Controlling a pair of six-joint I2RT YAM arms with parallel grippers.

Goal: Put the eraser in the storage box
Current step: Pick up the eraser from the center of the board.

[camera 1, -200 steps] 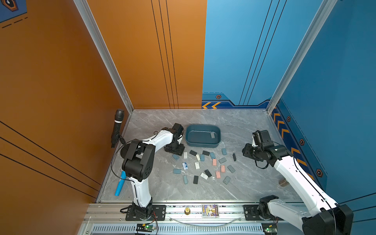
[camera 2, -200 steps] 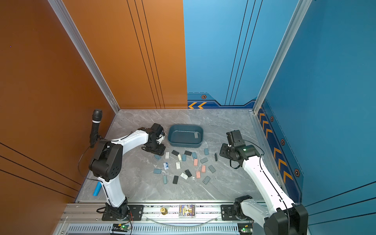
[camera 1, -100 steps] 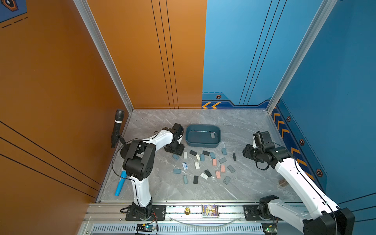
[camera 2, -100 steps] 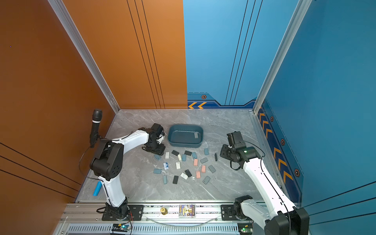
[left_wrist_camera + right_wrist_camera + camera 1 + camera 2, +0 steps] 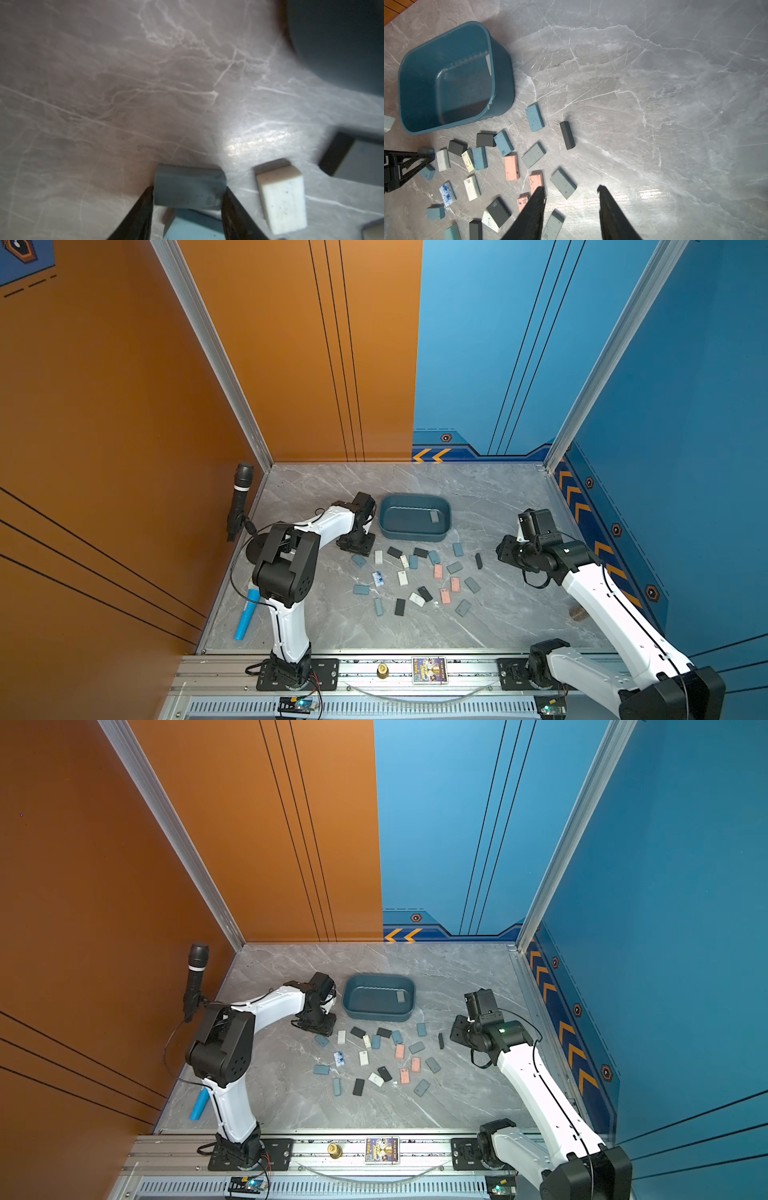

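My left gripper [image 5: 189, 188] is closing around a grey-blue eraser [image 5: 187, 180], with a jaw on each side, low over the marble table. A light blue eraser [image 5: 193, 226] lies just under it. In both top views this gripper [image 5: 355, 545] [image 5: 318, 1026] sits beside the left end of the teal storage box [image 5: 411, 534] [image 5: 376, 1014] [image 5: 502, 83]. A grey eraser [image 5: 434, 516] lies inside the box. My right gripper [image 5: 571, 187] [image 5: 505, 551] hangs open and empty over bare table to the right of the erasers.
Several erasers in grey, blue, pink, white and black [image 5: 415, 576] [image 5: 511, 167] are scattered in front of the box. A white eraser [image 5: 280, 197] lies beside the grey-blue one. A blue marker [image 5: 246, 616] and a microphone [image 5: 239, 499] are by the left wall.
The left jaws have narrowed and are closing around the grey-blue eraser. The right arm has barely shifted and its jaws have kept the same opening.
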